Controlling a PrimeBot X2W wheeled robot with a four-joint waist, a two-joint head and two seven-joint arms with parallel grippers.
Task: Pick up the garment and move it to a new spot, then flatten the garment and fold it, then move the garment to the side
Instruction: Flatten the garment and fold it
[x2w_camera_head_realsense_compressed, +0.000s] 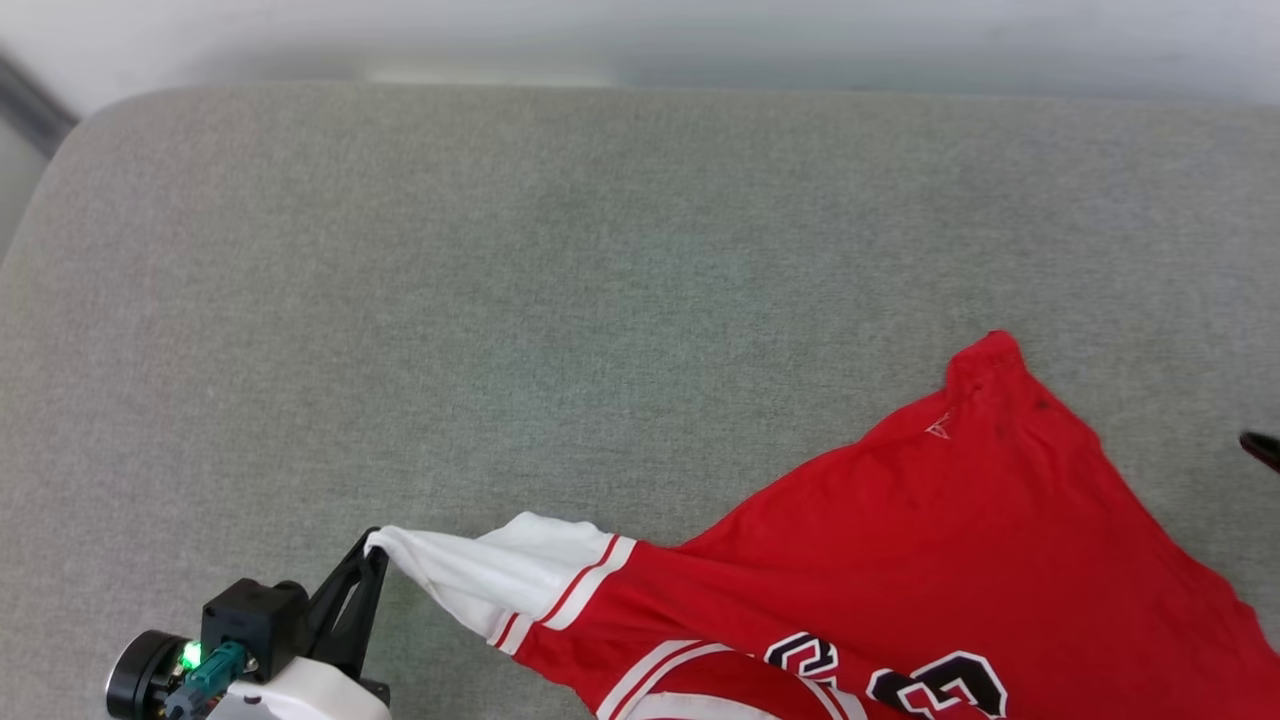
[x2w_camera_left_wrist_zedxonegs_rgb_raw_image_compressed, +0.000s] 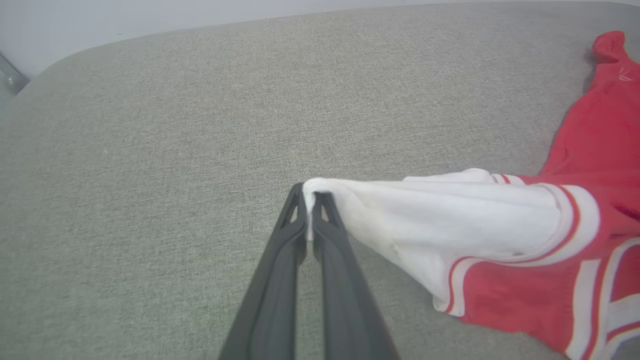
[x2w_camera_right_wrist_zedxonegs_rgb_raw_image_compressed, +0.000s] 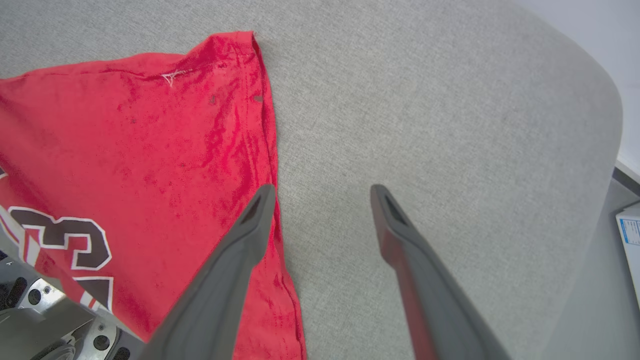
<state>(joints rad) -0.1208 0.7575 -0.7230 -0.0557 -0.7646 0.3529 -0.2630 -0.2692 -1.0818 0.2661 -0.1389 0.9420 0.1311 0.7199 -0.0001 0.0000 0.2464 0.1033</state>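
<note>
Pinching the tip of a white sleeve (x2w_camera_head_realsense_compressed: 500, 570), the left gripper (x2w_camera_head_realsense_compressed: 372, 548) stands at the lower left of the head view. Its two dark fingers (x2w_camera_left_wrist_zedxonegs_rgb_raw_image_compressed: 280, 280) are pressed together on the cloth with only a sliver of white between them, as the left wrist view shows. A green light (x2w_camera_head_realsense_compressed: 190, 655) glows on the wrist behind it. From that grip the sleeve runs taut to the right, past its red-and-white striped trim, into the red body of the garment (x2w_camera_head_realsense_compressed: 950, 540). The garment lies spread over the lower right of the grey upholstered surface (x2w_camera_head_realsense_compressed: 600, 250), one red corner pointing toward the far side. Part of the black, white-outlined lettering (x2w_camera_head_realsense_compressed: 940, 685) shows at the bottom edge of the head view. Further right, the right gripper (x2w_camera_right_wrist_zedxonegs_rgb_raw_image_compressed: 322, 192) is at the garment's right-hand hem, fingers spread wide with nothing between them. In the right wrist view one fingertip sits over the red edge, the other over bare grey fabric; whether either touches cannot be told. A white box (x2w_camera_right_wrist_zedxonegs_rgb_raw_image_compressed: 631, 235) with a blue label shows at that view's right edge, beyond the surface's rounded rim.
</note>
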